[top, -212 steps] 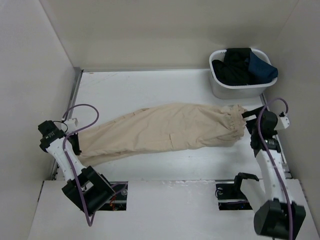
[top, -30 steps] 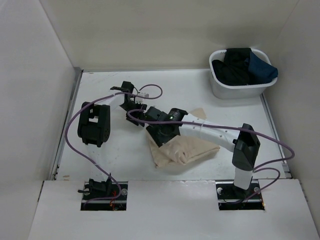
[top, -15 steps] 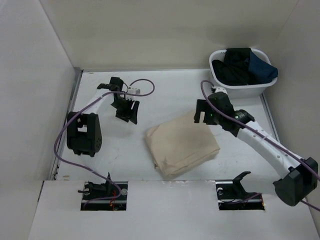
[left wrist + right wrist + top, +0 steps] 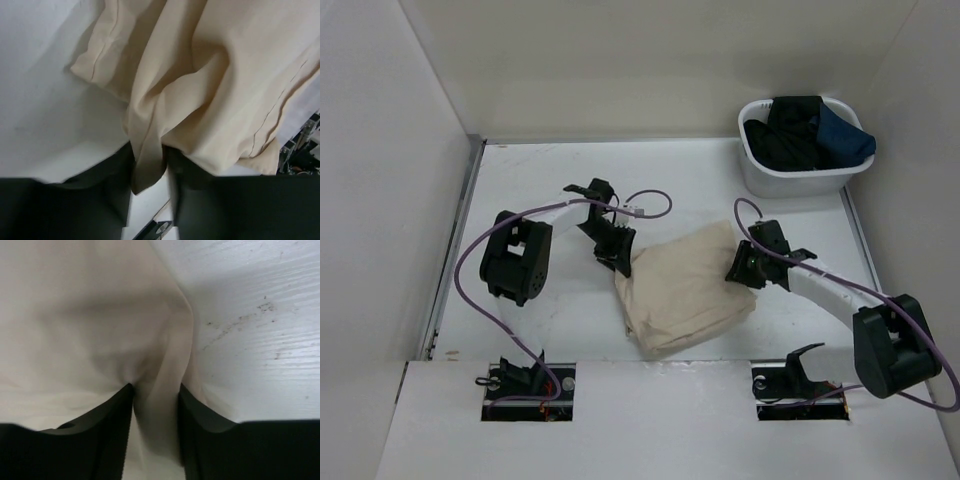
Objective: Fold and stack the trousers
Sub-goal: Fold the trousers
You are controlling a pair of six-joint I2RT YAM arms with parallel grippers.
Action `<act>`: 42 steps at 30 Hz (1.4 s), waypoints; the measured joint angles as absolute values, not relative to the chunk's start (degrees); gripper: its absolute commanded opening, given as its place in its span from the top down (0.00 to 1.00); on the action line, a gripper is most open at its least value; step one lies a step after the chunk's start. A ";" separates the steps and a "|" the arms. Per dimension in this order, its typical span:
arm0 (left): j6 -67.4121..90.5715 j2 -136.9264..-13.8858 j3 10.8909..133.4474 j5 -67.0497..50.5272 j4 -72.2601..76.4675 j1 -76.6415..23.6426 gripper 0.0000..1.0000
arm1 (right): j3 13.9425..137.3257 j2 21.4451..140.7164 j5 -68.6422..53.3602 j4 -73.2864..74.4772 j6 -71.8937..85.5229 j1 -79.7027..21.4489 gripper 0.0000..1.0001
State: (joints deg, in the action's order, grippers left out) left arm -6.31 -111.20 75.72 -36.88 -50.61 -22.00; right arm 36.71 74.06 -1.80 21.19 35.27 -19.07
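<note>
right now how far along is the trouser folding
Folding looks done: the trousers lie as a compact bundle on the table. In hand: the left gripper pinches the far-left corner and the right gripper the right edge, with cloth between the fingers in both wrist views. Left: squaring up the lumpy bundle, setting it as a neat stack and letting go.

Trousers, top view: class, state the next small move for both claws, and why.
Probably raise both together slightly. The left claw and right claw each pinch cloth at opposite edges of the folded trousers, so an even lift should keep the fold.
</note>
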 measured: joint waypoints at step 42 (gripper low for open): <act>-0.08 -80.77 84.58 -15.20 -29.52 22.74 0.33 | 73.45 71.88 14.63 45.82 22.57 6.61 0.00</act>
State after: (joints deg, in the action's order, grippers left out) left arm -0.08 -80.77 84.58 -15.20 -29.52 22.74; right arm 73.45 71.88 14.63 45.82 22.57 6.61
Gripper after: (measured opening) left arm 0.665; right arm 0.998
